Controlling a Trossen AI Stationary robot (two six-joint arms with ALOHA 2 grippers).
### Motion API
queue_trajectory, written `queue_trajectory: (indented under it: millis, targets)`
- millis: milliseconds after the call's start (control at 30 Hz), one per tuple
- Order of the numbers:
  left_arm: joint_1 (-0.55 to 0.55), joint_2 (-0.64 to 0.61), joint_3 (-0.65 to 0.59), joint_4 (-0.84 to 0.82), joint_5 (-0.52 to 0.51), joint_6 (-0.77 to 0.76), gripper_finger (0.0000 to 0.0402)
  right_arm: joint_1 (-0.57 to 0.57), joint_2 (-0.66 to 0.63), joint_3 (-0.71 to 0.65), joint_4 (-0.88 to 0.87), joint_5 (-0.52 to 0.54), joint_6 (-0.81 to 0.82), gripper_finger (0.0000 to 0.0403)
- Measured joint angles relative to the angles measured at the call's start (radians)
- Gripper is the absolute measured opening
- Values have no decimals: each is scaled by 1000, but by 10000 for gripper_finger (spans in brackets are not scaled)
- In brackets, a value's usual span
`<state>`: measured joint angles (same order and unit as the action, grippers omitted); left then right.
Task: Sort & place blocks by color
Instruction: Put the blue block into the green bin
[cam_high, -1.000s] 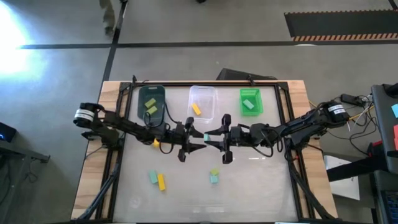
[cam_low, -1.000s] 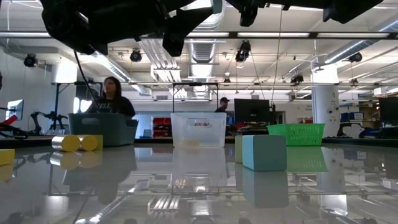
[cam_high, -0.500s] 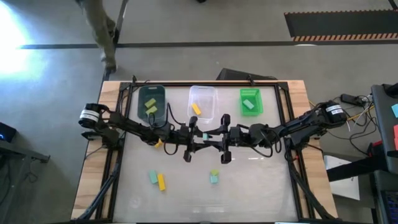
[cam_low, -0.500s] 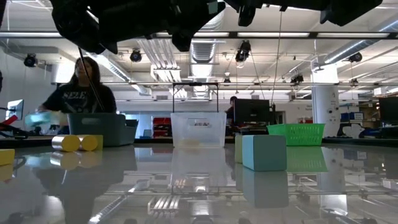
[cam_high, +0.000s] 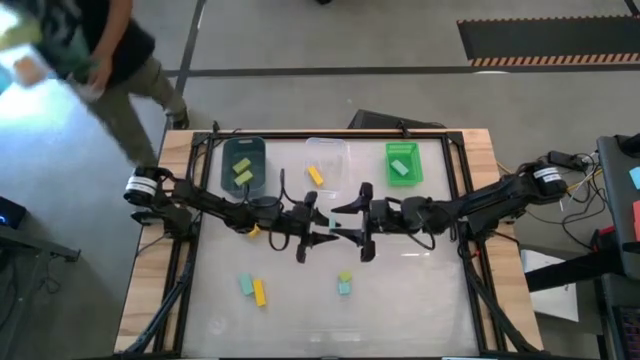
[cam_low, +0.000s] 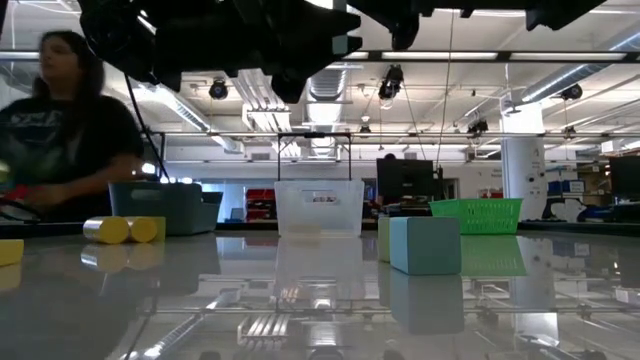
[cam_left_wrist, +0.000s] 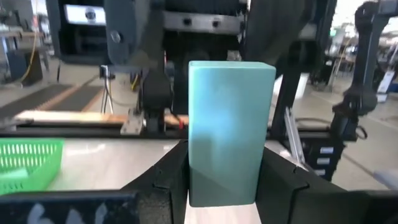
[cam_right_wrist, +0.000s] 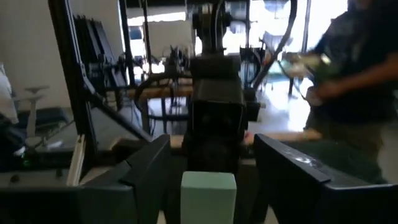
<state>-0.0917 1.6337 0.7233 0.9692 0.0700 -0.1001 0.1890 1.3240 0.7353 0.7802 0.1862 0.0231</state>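
Observation:
My left gripper (cam_high: 318, 226) hangs above the table's middle, shut on a teal-mint block (cam_left_wrist: 230, 130). My right gripper (cam_high: 346, 226) faces it from the right and is open. Its fingers stand wide on either side of the block's free end (cam_right_wrist: 208, 188) without touching it. On the table lie a teal block (cam_high: 245, 285) beside a yellow bar (cam_high: 259, 292), a yellow-green block (cam_high: 345, 277) against a teal one (cam_high: 344, 289), and a yellow piece (cam_high: 252, 230) under the left arm. My left gripper pinches the teal-mint block's lower part (cam_left_wrist: 221, 180) between its two fingers (cam_left_wrist: 168, 177). It comes level from the table's left. The block is lifted clear of the table, and most of its length stands up above the fingertips.
Three bins stand along the far edge: dark teal (cam_high: 243, 150) with yellow-green blocks, clear (cam_high: 325, 150) with a yellow block, green (cam_high: 403, 150) with a teal block. A person (cam_high: 90, 50) walks past the table's far left corner. There is bare tabletop near the front right.
Both grippers have kept close together above the table's middle, the block between them. A person has walked along the far left side of the table.

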Motion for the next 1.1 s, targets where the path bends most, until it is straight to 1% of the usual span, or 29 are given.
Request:
queue_trajectory:
  millis: [133,200,367,500,633,733,833,933,967,1033,1100]
  targets:
    - [0,-1,-1,-31,0,0,117,0,-44,0,-174,-1,83,253]
    - [1,-1,-1,-47,-2,1,117,0,-45,0,-212,-1,119,264]
    - [1,-1,11,-45,-20,2,117,0,-45,4,-250,-1,141,275]
    - [3,-1,26,-44,-26,9,117,0,-15,4,-190,-1,113,269]
    - [2,0,27,-45,-26,10,117,0,20,4,-122,0,57,250]
    - [3,0,24,-45,-26,9,117,0,27,7,-109,26,33,225]
    - [3,0,24,-44,-28,7,117,0,27,8,-109,51,12,182]
    - [3,1,23,-44,-30,13,117,1,27,8,-109,47,17,121]
    - [3,1,23,-43,-31,14,117,1,27,8,-109,45,19,117]
    - [3,1,23,-43,-30,13,132,1,27,8,-110,43,13,117]
    - [3,1,23,-45,-29,7,166,1,27,8,-113,46,10,117]
